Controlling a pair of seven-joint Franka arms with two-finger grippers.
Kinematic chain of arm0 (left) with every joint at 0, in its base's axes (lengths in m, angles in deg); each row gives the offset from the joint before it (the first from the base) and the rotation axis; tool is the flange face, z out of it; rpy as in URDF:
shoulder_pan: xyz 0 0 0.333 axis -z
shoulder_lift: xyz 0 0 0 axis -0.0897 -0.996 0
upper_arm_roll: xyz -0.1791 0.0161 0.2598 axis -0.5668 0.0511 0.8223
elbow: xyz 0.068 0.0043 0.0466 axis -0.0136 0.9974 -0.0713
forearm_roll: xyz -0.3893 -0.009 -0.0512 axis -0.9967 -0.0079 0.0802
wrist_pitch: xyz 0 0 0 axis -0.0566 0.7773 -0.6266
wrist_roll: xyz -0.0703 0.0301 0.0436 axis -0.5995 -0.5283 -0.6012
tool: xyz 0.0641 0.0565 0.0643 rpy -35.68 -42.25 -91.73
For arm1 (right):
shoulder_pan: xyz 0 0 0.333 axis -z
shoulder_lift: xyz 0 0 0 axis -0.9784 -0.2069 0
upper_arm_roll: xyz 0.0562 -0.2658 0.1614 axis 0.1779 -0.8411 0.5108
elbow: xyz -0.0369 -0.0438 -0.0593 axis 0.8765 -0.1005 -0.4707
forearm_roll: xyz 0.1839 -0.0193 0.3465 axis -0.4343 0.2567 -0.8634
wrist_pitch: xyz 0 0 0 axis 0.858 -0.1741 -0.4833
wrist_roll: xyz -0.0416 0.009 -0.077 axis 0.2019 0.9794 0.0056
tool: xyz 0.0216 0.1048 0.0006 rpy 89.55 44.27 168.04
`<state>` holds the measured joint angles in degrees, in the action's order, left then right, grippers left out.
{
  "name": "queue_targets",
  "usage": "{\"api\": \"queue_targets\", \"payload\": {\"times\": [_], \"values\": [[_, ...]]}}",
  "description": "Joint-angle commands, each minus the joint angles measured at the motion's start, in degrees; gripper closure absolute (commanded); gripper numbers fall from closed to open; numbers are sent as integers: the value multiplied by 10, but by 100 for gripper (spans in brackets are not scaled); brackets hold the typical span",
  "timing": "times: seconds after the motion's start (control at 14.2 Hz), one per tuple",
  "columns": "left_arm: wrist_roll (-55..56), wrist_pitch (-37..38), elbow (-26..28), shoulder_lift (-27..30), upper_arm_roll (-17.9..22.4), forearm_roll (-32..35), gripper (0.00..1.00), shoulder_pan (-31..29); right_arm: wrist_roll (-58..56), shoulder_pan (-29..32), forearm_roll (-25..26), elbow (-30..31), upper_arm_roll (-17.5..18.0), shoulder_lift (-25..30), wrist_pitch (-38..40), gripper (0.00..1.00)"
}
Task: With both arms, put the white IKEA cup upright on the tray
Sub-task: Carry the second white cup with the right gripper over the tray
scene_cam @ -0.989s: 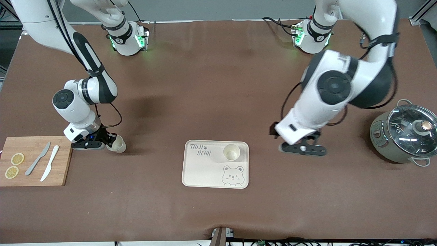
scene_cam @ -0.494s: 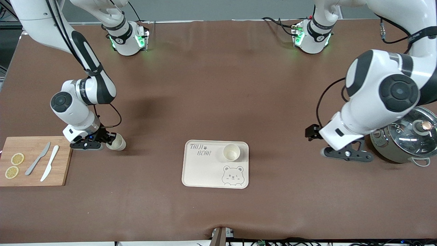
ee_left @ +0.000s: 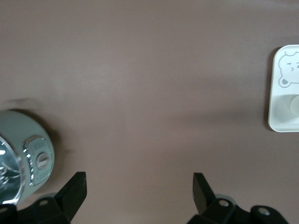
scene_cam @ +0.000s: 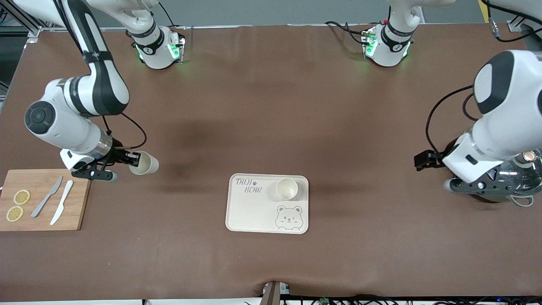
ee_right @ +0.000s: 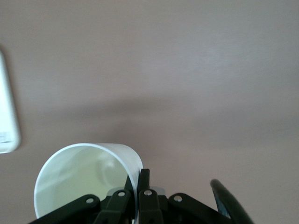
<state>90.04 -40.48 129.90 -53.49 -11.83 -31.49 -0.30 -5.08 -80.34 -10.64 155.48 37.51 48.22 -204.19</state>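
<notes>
White cup (scene_cam: 144, 163) is held roughly upright, mouth up, in the right gripper (scene_cam: 127, 160), whose fingers are pinched on the cup's rim wall; the right wrist view shows the wall (ee_right: 88, 179) clamped between the two fingers. The cup hangs above the brown counter (scene_cam: 254, 106), just beside the corner of the wooden cutting board (scene_cam: 42, 199) and well apart from the tray (scene_cam: 254, 212).

The tray lies flat near the middle of the counter, bear face and lettering up. A second white cup (scene_cam: 287, 189) stands upright on it, mouth up, above the bear drawing.

The cutting board, at the right arm's end of the counter, carries two lemon slices (scene_cam: 17, 205), a grey knife (scene_cam: 47, 196) and a white knife (scene_cam: 62, 202).

Left gripper (ee_left: 139, 191) hangs over the counter's left-arm end, fingers spread wide and holding nothing, beside a grey-green pot (ee_left: 21, 156) with a glass lid.
</notes>
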Motion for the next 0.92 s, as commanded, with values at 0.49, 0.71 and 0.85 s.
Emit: {"api": "queue_targets", "payload": {"times": [0.49, 0.71, 0.85], "values": [[-20, -5, 157, 170, -3, -47, 0, -54, 353, -180, -25, -151, -3, -74, -12, 100], [-28, -5, 187, 212, 2, -71, 0, -56, 425, -216, -16, -197, -4, -126, -40, 100], [-32, -17, 208, 236, 3, -73, 0, -56, 469, -235, 14, -234, -5, -169, -51, 100]]}}
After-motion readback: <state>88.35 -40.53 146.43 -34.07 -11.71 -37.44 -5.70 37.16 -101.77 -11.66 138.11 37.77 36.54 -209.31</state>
